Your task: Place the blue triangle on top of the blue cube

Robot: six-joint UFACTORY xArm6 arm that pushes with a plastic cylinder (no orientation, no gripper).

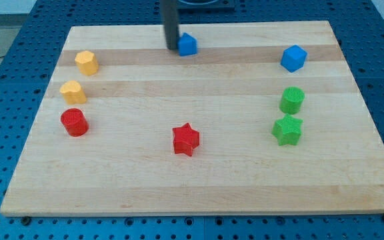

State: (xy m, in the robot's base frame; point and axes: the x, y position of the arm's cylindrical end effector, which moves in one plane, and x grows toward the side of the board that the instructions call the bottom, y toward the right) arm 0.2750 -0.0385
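Just right of my tip [171, 48], touching, blue triangle [188, 44]

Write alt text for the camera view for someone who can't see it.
My tip rests against the left side of the blue triangle near the board's top edge, with the blue cube far off toward the view's right.
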